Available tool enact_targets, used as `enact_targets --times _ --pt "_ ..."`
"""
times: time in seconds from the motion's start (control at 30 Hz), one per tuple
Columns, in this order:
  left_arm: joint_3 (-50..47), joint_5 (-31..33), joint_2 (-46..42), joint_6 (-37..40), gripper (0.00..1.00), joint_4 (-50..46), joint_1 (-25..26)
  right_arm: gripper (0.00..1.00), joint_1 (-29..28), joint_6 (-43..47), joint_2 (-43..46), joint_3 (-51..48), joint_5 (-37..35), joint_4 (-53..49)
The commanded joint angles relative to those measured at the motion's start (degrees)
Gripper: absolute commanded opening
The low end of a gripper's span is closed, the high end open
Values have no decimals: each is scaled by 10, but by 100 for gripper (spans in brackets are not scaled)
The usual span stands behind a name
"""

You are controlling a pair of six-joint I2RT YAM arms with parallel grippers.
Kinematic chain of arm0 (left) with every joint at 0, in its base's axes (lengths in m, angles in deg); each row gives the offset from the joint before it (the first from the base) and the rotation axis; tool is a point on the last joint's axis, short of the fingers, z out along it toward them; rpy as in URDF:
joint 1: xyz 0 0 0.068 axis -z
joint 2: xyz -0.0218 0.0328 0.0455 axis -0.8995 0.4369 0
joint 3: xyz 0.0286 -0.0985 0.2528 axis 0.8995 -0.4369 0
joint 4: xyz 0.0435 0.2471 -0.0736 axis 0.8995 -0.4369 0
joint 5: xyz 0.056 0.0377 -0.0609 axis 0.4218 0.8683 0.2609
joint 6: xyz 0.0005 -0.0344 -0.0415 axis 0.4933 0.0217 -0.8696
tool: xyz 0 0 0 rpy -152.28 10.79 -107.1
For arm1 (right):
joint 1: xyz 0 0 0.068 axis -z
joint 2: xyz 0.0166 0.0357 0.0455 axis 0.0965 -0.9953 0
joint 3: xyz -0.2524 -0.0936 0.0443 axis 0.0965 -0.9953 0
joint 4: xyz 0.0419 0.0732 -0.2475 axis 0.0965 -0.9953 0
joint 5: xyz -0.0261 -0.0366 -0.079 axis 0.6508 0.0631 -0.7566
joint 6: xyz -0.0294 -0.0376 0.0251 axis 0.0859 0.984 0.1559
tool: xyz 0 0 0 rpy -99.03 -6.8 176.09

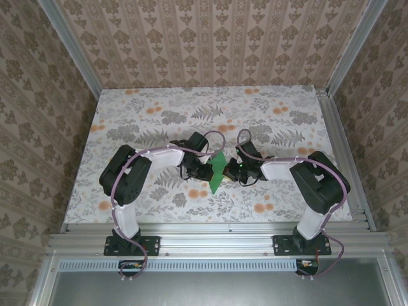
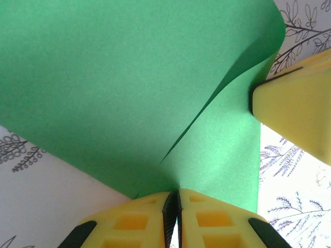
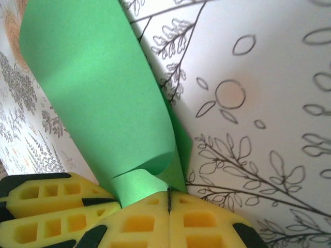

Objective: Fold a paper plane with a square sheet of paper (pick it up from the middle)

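Floral-printed table (image 1: 159, 115) boxed in by patterned wallpaper walls. At its centre, between both arms: square sheet of paper (image 1: 218, 167), bright green, raised on edge and curled over on itself. At one side, left gripper (image 2: 174, 201), jaws slightly open at the sheet. Pinched at the opposite side by right gripper (image 3: 169, 194), clamped firmly on the paper, close beside the left.
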Motion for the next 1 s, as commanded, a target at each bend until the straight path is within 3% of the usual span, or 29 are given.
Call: enact_targets --times 0.0,0.2,0.4,0.67,0.97 --pt "-38 112 67 21 15 -47 3 7 16 15 8 -8 -50 -37" --pt "-44 106 62 22 15 -45 3 6 30 29 23 -7 -43 -41" --pt "-44 81 59 13 15 -35 3 6 -1 16 65 -1 -15 -21" --pt "-38 76 52 14 15 -43 3 6 -19 8 1 21 -7 11" --pt "-41 79 45 19 15 -51 3 6 8 41 -23 35 -50 -39"
